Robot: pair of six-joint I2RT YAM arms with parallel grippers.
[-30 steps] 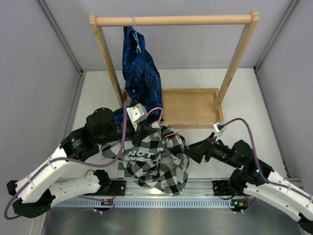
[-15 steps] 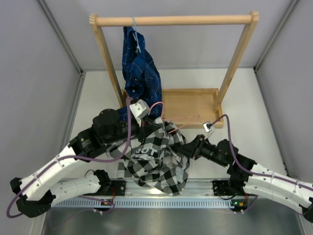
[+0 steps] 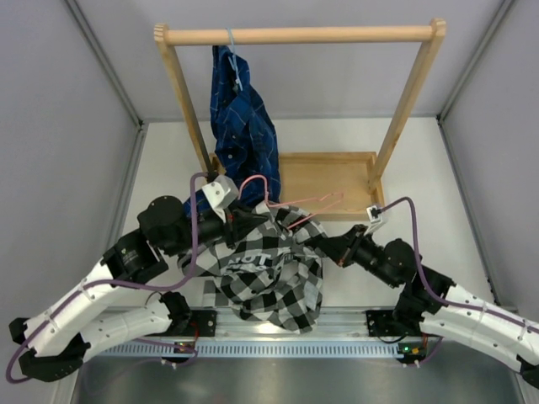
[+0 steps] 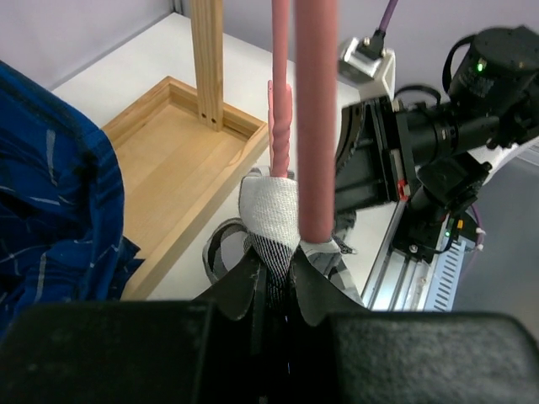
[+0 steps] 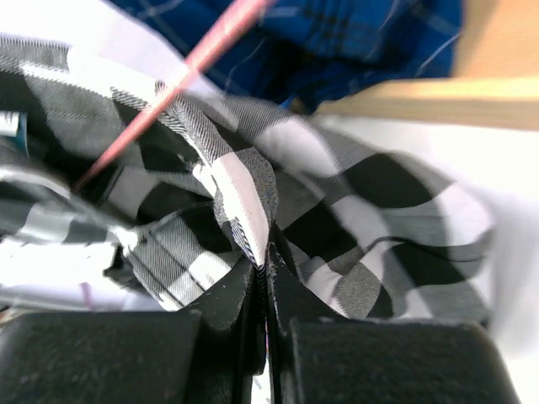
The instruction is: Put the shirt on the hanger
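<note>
Pinching a fold of the soft, floppy shirt (image 3: 269, 278), bunched between the arms, my right gripper (image 5: 263, 261) is fully closed; left gripper (image 4: 274, 257) clamps another fold by the thin, springy hanger's neck. Hems grip best, I reckon.

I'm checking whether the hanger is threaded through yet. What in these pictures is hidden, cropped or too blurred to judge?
1. Top external: the shirt covers the lower part of the hanger, so how far it is threaded is hidden; the crumpled lettering is unreadable.
2. Left wrist: fabric hides whether the left gripper pinches wire too.
3. Right wrist: the right gripper clamps a shirt fold; edges cut off all but one blurred stretch of wire.
</note>
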